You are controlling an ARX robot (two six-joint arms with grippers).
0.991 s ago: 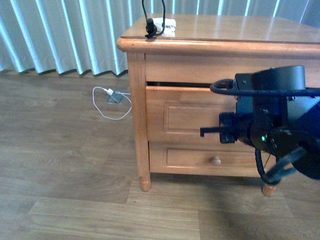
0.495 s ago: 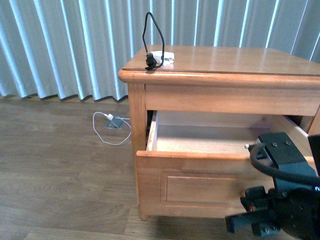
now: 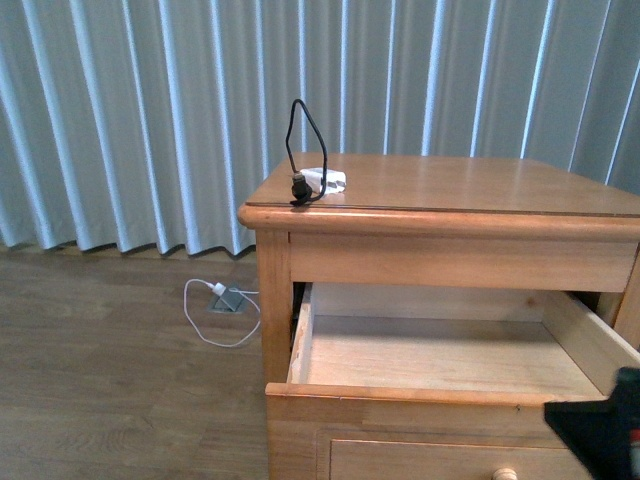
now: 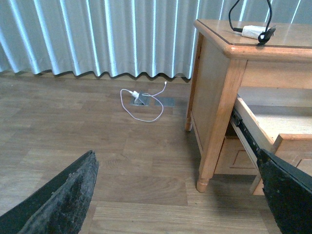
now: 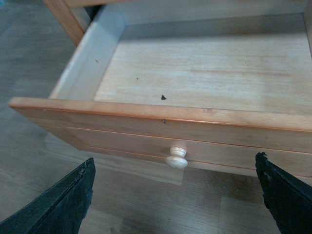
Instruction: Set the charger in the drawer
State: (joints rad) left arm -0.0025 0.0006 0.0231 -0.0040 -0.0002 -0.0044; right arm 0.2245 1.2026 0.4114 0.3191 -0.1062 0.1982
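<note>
Charger rests atop the nightstand, drawer beneath open. My left claw and right claw gape empty; I should pinch the white block, not its cable.

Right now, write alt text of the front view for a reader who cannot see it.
The top drawer of the nightstand stands pulled open and empty. The white charger with its looping black cable sits on the nightstand's top, near its front left corner. A white cable lies on the wood floor by the curtains.
</note>
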